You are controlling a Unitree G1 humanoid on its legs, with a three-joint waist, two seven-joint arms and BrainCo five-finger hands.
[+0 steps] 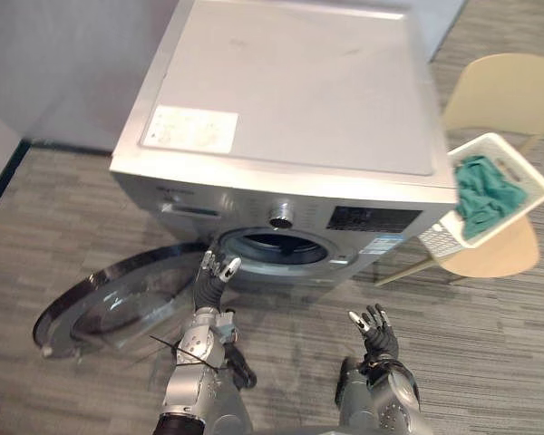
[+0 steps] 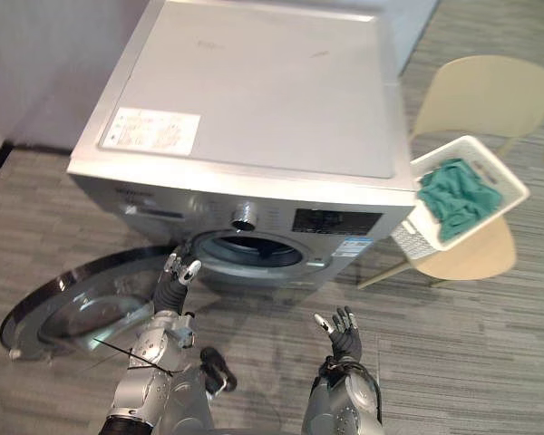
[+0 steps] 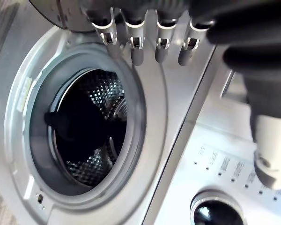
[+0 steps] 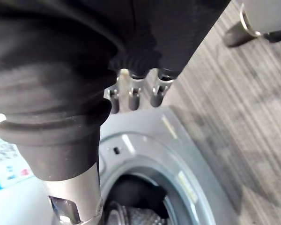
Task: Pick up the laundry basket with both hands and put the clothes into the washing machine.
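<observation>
Rightward, basket [image 1: 527, 164] (clothes [image 1: 483, 192] inside) on chair [image 1: 503, 255].

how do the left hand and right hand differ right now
The left hand is up at the rim of the washing machine's open port, beside the open door. The right hand is held back over the floor, apart from the machine. The right hand is closer to the laundry basket on the chair than the left hand is. Both hands are open and hold nothing.
</observation>
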